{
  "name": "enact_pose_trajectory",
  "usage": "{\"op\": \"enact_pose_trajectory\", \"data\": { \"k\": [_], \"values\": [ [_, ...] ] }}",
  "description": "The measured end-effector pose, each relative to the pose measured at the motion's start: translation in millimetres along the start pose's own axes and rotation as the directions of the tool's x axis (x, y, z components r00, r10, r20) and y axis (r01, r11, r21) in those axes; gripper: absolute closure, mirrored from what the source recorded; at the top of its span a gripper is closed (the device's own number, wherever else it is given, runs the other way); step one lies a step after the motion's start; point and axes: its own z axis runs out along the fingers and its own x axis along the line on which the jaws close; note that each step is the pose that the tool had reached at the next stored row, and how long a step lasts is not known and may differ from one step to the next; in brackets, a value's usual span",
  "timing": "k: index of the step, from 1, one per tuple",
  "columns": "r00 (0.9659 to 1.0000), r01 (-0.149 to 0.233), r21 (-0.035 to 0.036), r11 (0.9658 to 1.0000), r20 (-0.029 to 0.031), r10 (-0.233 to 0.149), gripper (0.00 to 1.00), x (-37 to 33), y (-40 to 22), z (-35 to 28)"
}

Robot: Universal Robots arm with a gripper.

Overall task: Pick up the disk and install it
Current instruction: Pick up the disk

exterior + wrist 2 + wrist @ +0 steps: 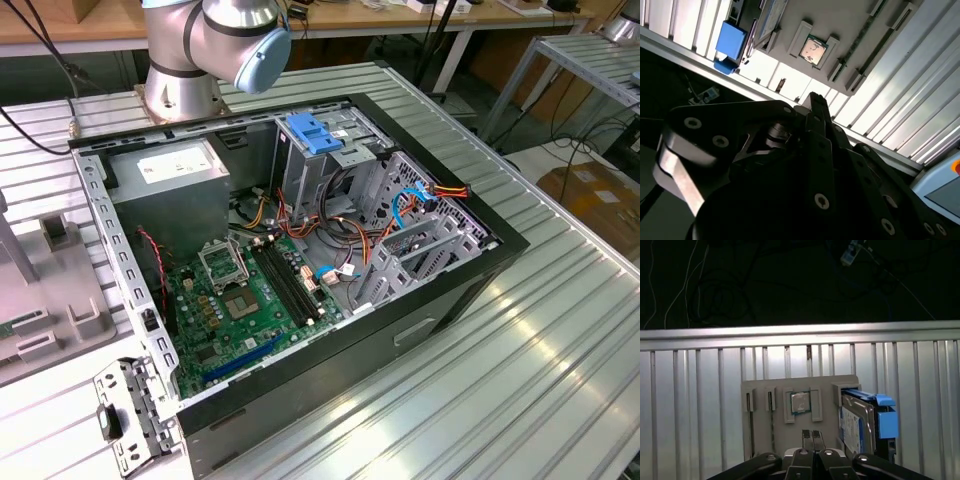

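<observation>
The disk [852,427] stands on edge in a slot at one end of a grey holder block [760,432], its white-and-blue label facing the block and a blue rail [886,421] on its outer side. In the second wrist view the disk [769,17] and its blue rail [730,42] lie beyond the gripper's black body. My gripper [810,438] hovers over the middle of the block, off to the side of the disk and apart from it. Its two fingertips are pressed together with nothing between them; one fingertip [816,102] shows in the second wrist view.
The holder block also carries a processor chip [800,402] and thin upright cards [771,400]. In the exterior view the open computer case [440,290] lies on the ribbed metal table [520,380], with a metal drive cage and blue bracket [314,133], a grey power-supply box [170,190] and a green motherboard [240,300].
</observation>
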Motion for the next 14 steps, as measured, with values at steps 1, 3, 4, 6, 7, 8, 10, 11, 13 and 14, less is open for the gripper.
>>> {"op": "enact_pose_trajectory", "data": {
  "k": [1,3,4,6,7,8,10,11,13,14],
  "values": [
    [1.0000,0.005,-0.0002,1.0000,-0.0002,-0.005,0.89,0.0,0.0,0.0],
    [0.9999,0.015,-0.0004,0.9999,-0.0007,-0.015,0.89,0.0,0.0,0.0],
    [0.9997,0.023,-0.0006,0.9997,-0.0010,-0.023,0.89,0.0,0.0,0.0],
    [0.9990,0.045,-0.0012,0.9990,-0.0020,-0.045,0.89,0.0,0.0,0.0],
    [0.9988,0.049,-0.0013,0.9988,-0.0021,-0.049,0.89,0.0,0.0,0.0],
    [0.9985,0.054,-0.0014,0.9985,-0.0024,-0.054,0.89,0.0,0.0,0.0],
    [0.9978,0.067,-0.0017,0.9978,-0.0029,-0.067,0.89,0.0,0.0,0.0],
    [0.9973,0.073,-0.0019,0.9973,-0.0031,-0.073,0.89,0.0,0.0,0.0],
    [0.9965,0.084,-0.0022,0.9965,-0.0036,-0.084,0.89,0.0,0.0,0.0],
    [0.9960,0.089,-0.0024,0.9960,-0.0038,-0.089,0.89,0.0,0.0,0.0]
  ]
}}
